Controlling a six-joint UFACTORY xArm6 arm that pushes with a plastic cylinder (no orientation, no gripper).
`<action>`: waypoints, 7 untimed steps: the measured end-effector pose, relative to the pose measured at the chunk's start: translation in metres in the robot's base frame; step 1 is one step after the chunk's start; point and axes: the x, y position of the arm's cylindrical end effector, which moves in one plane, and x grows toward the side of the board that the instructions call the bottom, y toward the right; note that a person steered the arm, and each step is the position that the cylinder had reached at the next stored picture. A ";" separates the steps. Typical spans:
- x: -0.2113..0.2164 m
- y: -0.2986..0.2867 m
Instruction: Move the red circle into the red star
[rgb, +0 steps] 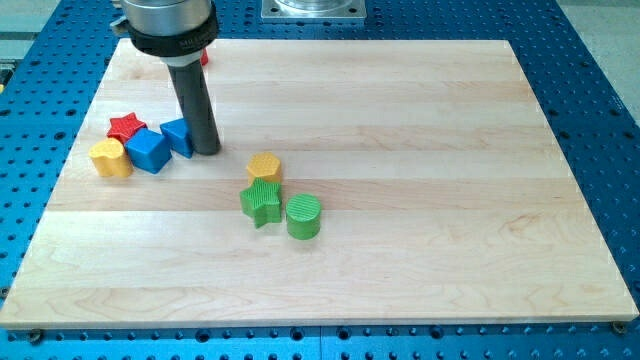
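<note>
The red star (126, 126) lies at the view's left, touching a blue cube (149, 150). The red circle (204, 58) shows only as a small red sliver at the view's top, mostly hidden behind the arm's body. My tip (206, 151) rests on the board well below the red circle, right beside a second blue block (178, 135) and to the right of the red star.
A yellow block (111, 158) sits left of the blue cube. Near the board's middle, a yellow hexagon (264, 167), a green star (262, 202) and a green cylinder (303, 216) stand close together. The wooden board (420, 200) lies on a blue perforated table.
</note>
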 end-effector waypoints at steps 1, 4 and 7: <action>-0.007 -0.018; -0.166 0.058; -0.164 -0.070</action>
